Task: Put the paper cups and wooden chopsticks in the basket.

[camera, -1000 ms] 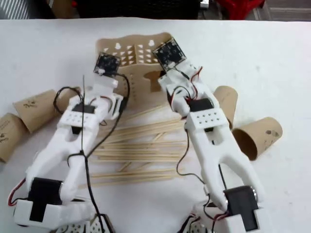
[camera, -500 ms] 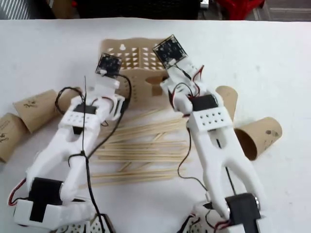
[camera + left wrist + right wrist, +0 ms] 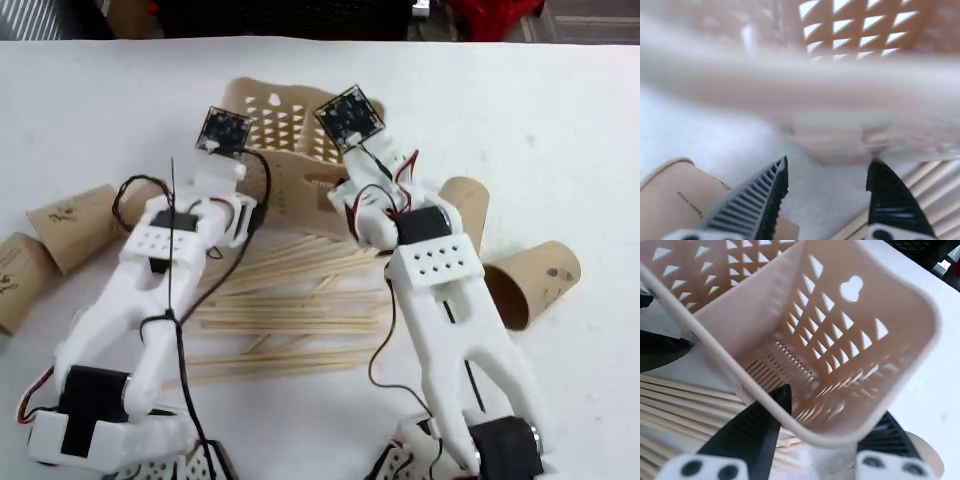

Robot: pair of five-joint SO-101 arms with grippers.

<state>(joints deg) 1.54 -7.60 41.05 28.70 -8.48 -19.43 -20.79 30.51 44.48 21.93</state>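
- One basket (image 3: pixel 280 118), tan with triangular cut-outs, stands tilted at the far middle of the white counter (image 3: pixel 560 120), between the two wrists.
- Four paper cups (image 3: pixel 75 228) lie on their sides in plain sight. Two are left of the left arm (image 3: pixel 150 270), and the outer cup (image 3: pixel 12 278) is at the picture's left edge. Two are right of the right arm (image 3: pixel 440 290), a near cup (image 3: pixel 535 280) and a far cup (image 3: pixel 468 205).
- A fifth cup (image 3: pixel 670 200) lies just beside the left jaws, partly hidden.
- Wooden chopsticks (image 3: pixel 290 310) lie in one loose pile between the arms. There are more than ten, too overlapped for an exact count.
- The left arm stretches forward. The left jaws are spread and hold nothing, low over the counter just before the basket's wall.
- The right arm stretches forward. The right jaws pinch the basket's rim near a corner, one inside and one outside.
- The cups bear small dark print, too small to read.
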